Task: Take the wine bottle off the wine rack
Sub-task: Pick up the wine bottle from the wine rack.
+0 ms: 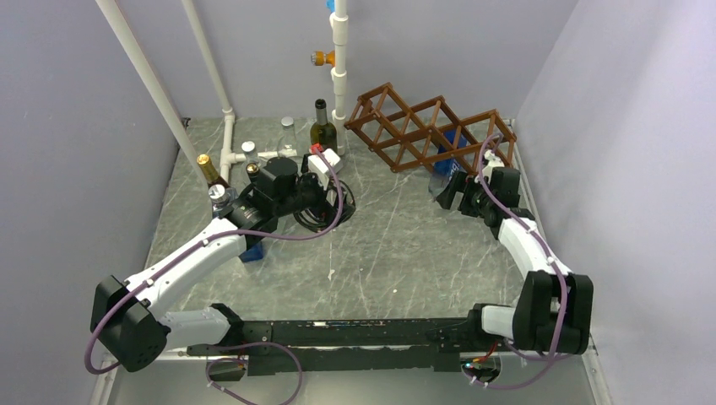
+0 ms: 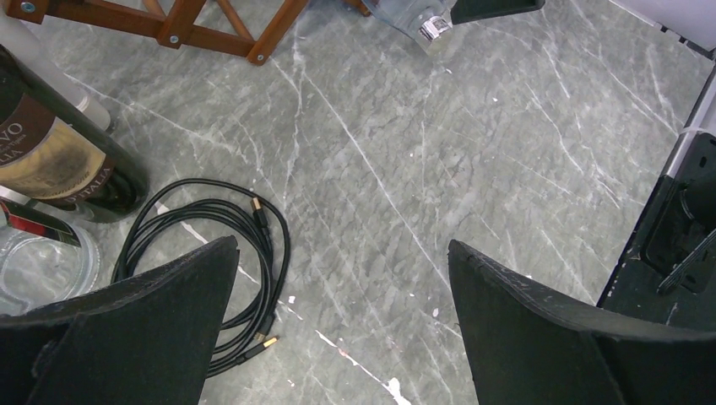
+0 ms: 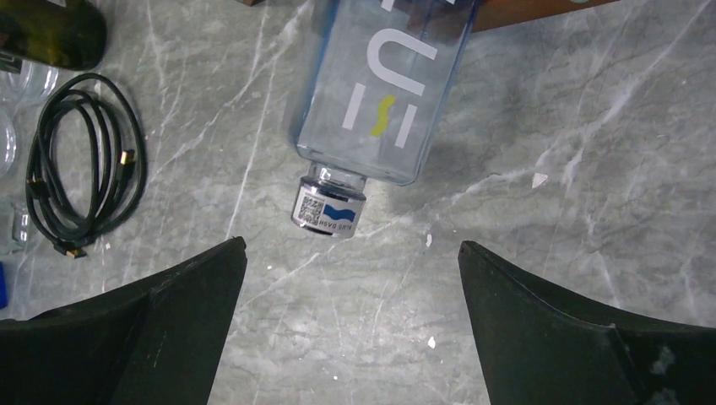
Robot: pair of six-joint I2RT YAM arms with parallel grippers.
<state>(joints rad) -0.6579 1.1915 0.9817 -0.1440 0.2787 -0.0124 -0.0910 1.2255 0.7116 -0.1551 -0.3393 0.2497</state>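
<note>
My right gripper (image 3: 351, 245) is wide open, holding nothing. The wine bottle (image 3: 380, 76) pokes cap-first out of the wine rack (image 1: 405, 126), just ahead. My worry is the slick glass tilting down — pinch only the cap and it could slip onto the worktop (image 3: 523, 278).

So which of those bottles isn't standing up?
The clear bottle with white lettering, poking neck-first out of the wine rack; the dark bottles stand upright.

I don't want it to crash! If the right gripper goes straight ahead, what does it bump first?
Probably the clear bottle's cap, poking from the wine rack just ahead of the open right gripper; depth unclear.
</note>
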